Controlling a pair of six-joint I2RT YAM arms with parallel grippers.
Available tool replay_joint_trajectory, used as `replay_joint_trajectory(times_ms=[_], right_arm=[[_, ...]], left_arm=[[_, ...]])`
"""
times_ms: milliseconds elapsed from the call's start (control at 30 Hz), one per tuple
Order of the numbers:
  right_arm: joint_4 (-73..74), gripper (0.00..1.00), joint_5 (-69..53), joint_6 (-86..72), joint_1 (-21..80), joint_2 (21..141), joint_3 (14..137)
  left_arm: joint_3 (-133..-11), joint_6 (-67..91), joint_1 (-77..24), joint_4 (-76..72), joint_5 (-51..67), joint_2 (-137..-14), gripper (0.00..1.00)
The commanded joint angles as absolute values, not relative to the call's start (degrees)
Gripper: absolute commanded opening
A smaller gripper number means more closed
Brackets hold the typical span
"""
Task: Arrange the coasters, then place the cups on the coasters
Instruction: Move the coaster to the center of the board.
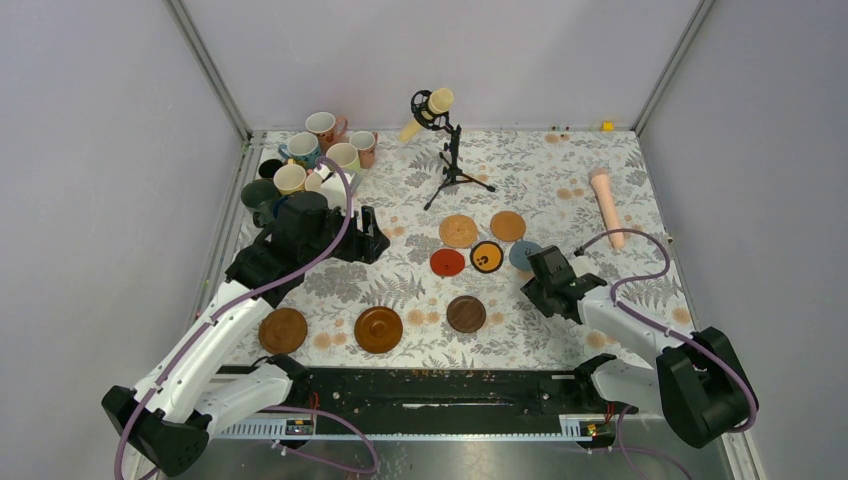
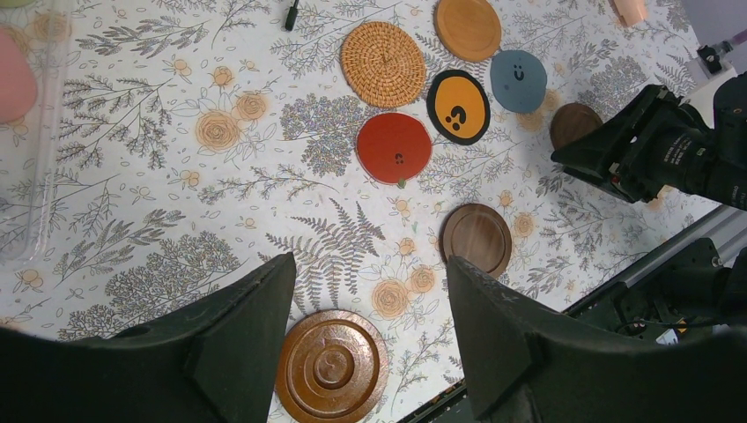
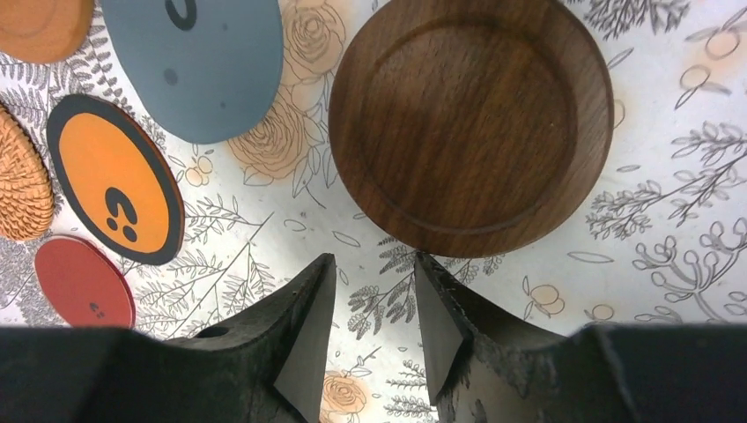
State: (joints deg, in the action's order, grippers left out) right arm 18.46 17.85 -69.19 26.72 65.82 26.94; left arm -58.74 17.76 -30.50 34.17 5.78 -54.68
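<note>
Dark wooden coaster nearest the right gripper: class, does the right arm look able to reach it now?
Probably yes: the right gripper hangs just short of the dark wooden coaster, nothing lying between them.

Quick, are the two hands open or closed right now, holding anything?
Left hand: open, empty.
Right hand: slightly open, empty; dark wooden coaster just ahead.

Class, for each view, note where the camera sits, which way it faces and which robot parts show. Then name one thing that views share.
Top external: above and behind the bases, looking down on the floral table; both arms show.
Left wrist: on the left arm, facing down and rightward; left gripper open, right arm at edge.
Right wrist: low, facing down at a dark round wooden coaster; right gripper below.
Shared: the black-rimmed orange round coaster is in all three.
</note>
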Motion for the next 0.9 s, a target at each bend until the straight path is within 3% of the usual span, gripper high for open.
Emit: replay_joint_trajectory(times_ms=[0, 167, 300, 433, 600, 867], right_arm=[[19.26, 0.47, 23.81, -64.20, 26.45, 67.11, 30.56], [16.92, 0.47, 19.16, -58.60, 26.10, 68.74, 33.47], [23.17, 0.49, 17.88, -58.86, 26.10, 67.49, 36.03], [31.38, 0.52, 20.52, -63.00, 26.10, 63.35, 36.67], [36.36, 0.65, 26.12, -67.90, 24.79, 59.35, 34.62], [35.47, 0.65, 26.07, -69.15, 22.17, 61.18, 33.28]], left_arm=[[-59.41, 16.96, -30.68, 32.60, 5.23, -53.79, 0.65], [-59.32, 16.88, -30.74, 32.57, 4.93, -53.59, 0.65], [-59.41, 16.91, -30.76, 32.65, 4.95, -53.71, 0.65], [-59.36, 17.01, -30.75, 32.61, 5.31, -53.94, 0.65], [-59.47, 17.14, -30.71, 32.63, 6.01, -54.24, 0.65], [-59.37, 17.22, -30.73, 32.61, 6.03, -54.34, 0.65]])
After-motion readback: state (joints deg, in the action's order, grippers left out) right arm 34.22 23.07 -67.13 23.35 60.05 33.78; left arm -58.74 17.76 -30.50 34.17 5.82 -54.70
